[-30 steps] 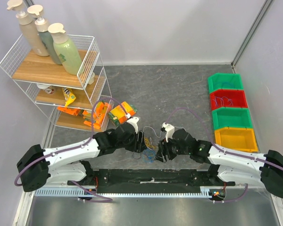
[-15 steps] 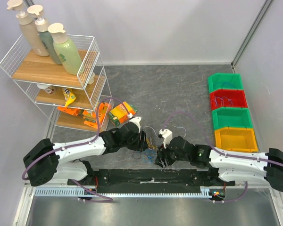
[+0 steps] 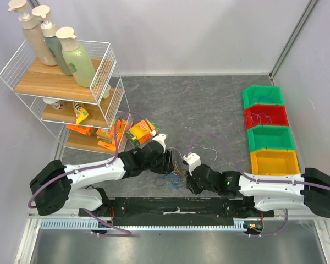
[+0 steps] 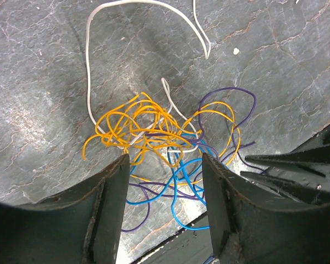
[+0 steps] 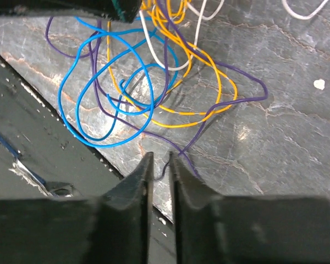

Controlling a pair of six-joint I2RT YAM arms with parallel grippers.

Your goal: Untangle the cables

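Right gripper — jaws drawn almost together on the free end of the purple cable, apparently so that this strand could be pulled clear. Left gripper stood open, fingers straddling the tangle of orange, blue and white cables, probably to pin it — on the table, near its front edge.

1. Bright, even overhead light; the top view is sharp, the desk evenly lit.
2. Ahead of the left pincer, cables are crisp with soft shadows; its near fingers blur.
3. Ahead of the right pincer, the desk gleams faintly; its fingers are dark, unfocused.
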